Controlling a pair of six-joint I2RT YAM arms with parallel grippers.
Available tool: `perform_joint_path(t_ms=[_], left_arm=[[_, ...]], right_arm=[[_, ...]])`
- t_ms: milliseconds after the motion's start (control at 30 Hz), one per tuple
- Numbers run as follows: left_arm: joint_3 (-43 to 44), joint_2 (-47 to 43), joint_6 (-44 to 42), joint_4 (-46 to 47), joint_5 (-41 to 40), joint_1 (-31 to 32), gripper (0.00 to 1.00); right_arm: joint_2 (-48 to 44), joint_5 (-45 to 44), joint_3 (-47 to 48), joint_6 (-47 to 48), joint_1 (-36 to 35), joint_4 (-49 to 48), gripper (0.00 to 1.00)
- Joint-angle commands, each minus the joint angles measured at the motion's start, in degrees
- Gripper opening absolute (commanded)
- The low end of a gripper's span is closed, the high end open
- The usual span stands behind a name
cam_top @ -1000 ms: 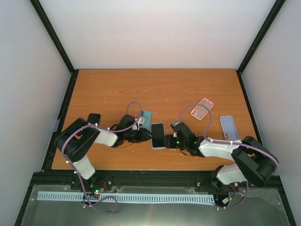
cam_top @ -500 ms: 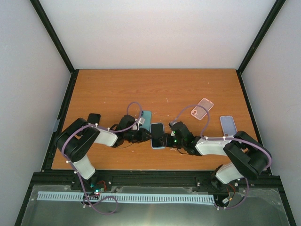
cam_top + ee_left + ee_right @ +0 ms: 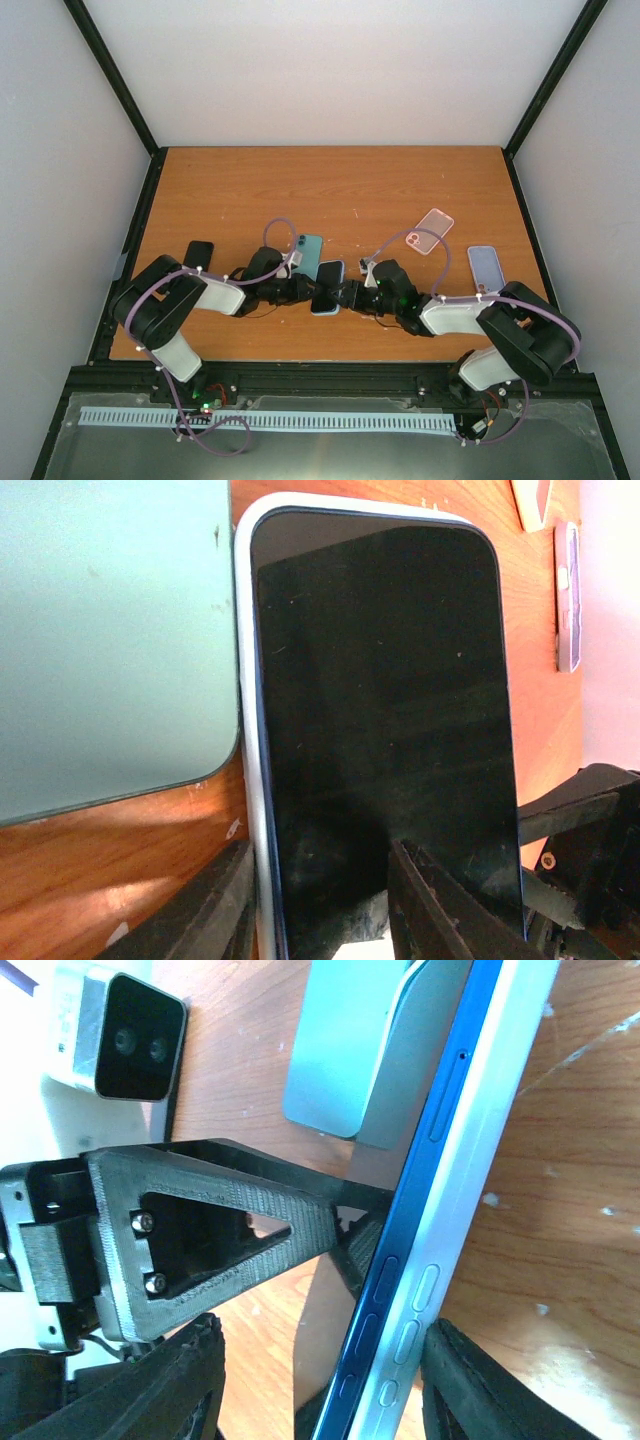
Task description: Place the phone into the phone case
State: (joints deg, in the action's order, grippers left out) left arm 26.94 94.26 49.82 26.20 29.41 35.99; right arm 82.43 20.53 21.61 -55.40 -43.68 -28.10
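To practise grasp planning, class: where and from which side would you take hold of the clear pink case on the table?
Probably across the clear pink case at mid-length, pinching its two long edges from above. It lies flat and slanted, so turn the jaws to match. The camera cut-out likely weakens its nearer end.

The phone (image 3: pixel 375 730) has a glossy black screen and a deep blue edge, framed by a pale, whitish phone case (image 3: pixel 250 780). The handset (image 3: pixel 110 640) beside it is plain teal, and the surface (image 3: pixel 330 190) is orange-brown wood grain. Farther off lie a translucent pink case (image 3: pixel 430 230) and a lavender case (image 3: pixel 486 268).
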Motion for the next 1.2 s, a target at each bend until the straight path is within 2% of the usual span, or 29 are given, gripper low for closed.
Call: perform_joint_path(t_ms=[0, 200, 267, 533, 700, 800, 833, 933, 1000, 1067, 1167], left_arm=[[-0.7, -0.6, -0.6, -1.0, 2.4, 1.0, 0.39], [-0.8, -1.5, -0.9, -2.1, 1.9, 1.0, 0.40], [-0.7, -1.6, -1.0, -2.4, 1.7, 1.0, 0.40], [-0.9, -2.2, -1.2, -2.9, 1.0, 1.0, 0.41], [-1.3, -2.7, -1.3, -2.9, 0.9, 1.0, 0.45], [-1.3, -2.6, -1.4, -3.3, 0.6, 1.0, 0.48], [-1.3, -2.4, -1.4, -3.2, 0.5, 1.0, 0.48], [-1.4, -1.8, -1.2, -2.7, 0.8, 1.0, 0.48], [-1.5, -1.8, -1.1, -2.6, 0.9, 1.0, 0.47], [-1.5, -2.2, -1.0, -2.8, 0.7, 1.0, 0.47], [-1.7, -3.6, -0.8, -3.3, 0.6, 1.0, 0.47]], right_arm=[[0.4, 5.4, 0.2, -3.8, -0.6, -14.1, 0.53], [4.9, 6.4, 0.0, -7.3, -0.5, -19.5, 0.53], [6.6, 6.4, -0.3, -8.2, -0.4, -21.9, 0.50], [11.8, 5.2, -2.9, -11.5, 0.8, -31.1, 0.23], [12.1, 4.7, -3.7, -11.2, 1.0, -31.5, 0.03], [12.2, 4.8, -3.6, -11.1, 1.0, -30.2, 0.03], [12.3, 4.9, -3.5, -11.0, 1.0, -30.3, 0.05], [12.2, 4.9, -3.1, -10.8, 1.1, -28.8, 0.25], [11.9, 4.7, -2.8, -10.4, 1.1, -27.4, 0.28], [11.8, 4.5, -2.4, -9.9, 1.1, -26.2, 0.24], [11.5, 4.1, -1.8, -9.0, 1.1, -24.4, 0.12]])
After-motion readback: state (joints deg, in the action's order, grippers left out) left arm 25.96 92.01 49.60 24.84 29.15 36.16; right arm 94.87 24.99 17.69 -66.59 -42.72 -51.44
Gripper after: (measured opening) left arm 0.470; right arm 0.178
